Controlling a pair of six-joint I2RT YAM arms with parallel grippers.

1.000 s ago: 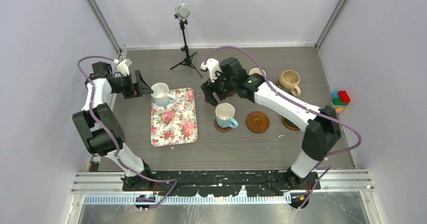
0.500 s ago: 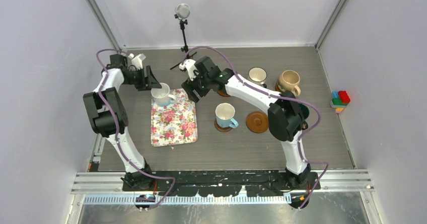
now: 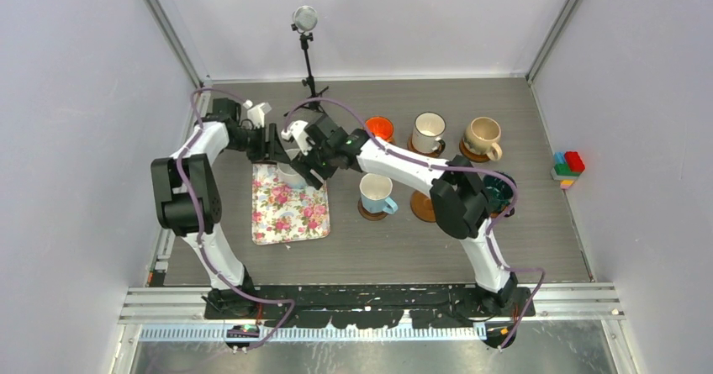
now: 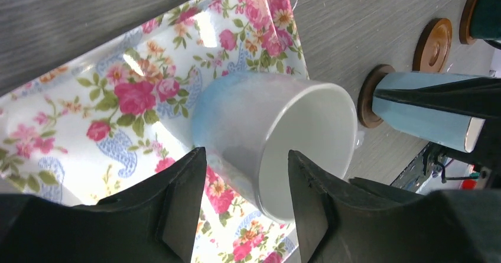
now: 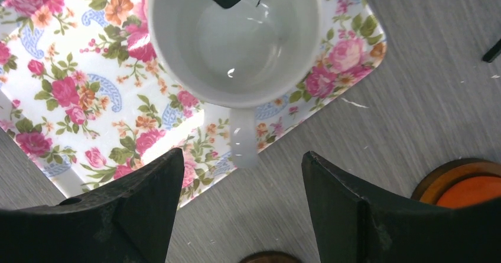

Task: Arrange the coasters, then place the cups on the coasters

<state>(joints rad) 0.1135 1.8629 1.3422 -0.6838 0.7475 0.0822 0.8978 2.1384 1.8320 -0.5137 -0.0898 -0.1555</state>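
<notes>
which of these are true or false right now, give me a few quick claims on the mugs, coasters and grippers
1. The white mug stands on the tray. True.
2. The orange mug sits on a coaster. True.
3. The blue mug lies on its side. False: it stands upright.
4. The right gripper is shut on the white mug's handle. False: its jaws stand open, clear of the handle.
5. Every coaster carries a mug. False: the bare coaster beside the blue mug holds nothing.
</notes>
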